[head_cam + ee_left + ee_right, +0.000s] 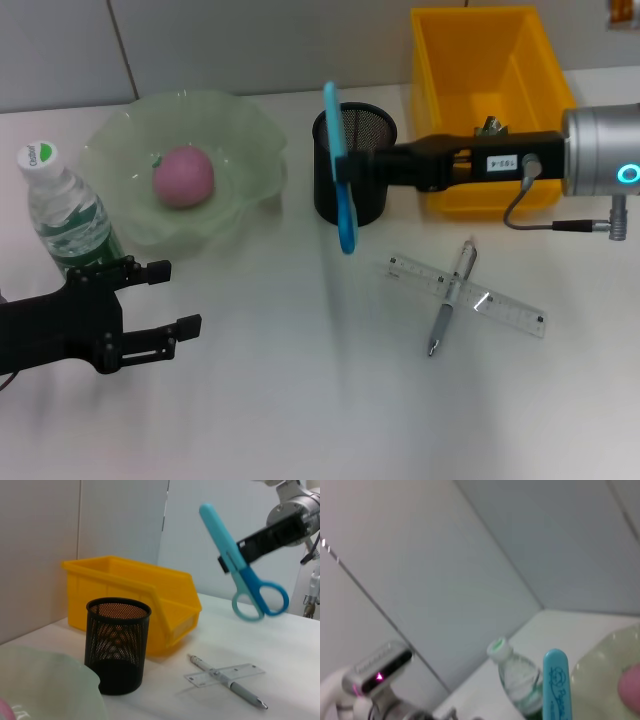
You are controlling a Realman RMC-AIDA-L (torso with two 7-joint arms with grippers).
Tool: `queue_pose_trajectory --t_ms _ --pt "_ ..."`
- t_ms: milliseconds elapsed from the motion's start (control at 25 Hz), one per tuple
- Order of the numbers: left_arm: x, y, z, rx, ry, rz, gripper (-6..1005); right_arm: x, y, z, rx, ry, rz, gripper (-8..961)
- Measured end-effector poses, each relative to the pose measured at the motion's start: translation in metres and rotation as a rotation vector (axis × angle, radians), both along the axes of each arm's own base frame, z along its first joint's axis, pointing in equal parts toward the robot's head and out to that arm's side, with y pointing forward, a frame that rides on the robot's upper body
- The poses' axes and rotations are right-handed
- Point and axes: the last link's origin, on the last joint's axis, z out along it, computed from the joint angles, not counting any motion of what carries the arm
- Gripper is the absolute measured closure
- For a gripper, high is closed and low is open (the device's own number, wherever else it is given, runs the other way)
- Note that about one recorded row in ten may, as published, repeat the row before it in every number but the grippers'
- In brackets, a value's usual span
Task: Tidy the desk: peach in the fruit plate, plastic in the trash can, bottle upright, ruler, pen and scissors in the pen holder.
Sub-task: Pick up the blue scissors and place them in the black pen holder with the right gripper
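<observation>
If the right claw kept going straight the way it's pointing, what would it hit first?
The right claw, shut on the scissors, points across the desk toward the robot's left. Likely first the fruit plate holding the peach, though it may pass above; depth is unclear.

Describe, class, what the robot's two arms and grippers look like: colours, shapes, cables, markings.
The right gripper is black and boxy with a small white label; behind it sits a silver cylindrical wrist with a glowing cyan ring and a grey cable. The left gripper is black with two flat, straight fingers.
</observation>
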Motion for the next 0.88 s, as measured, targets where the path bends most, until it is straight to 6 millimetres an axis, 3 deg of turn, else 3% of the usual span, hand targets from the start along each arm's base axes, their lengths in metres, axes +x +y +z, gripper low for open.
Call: queue_pose_trajectory --t_ms 440,880 --pt "0.003 0.005 -0.001 0.008 0.011 -0.009 183 0.016 -0.009 0.021 0.181 0.22 -0.003 733" --pt "0.006 0.008 -0.001 0.017 0.008 -0.015 183 0.021 0.0 0.011 0.31 0.265 -0.007 734"
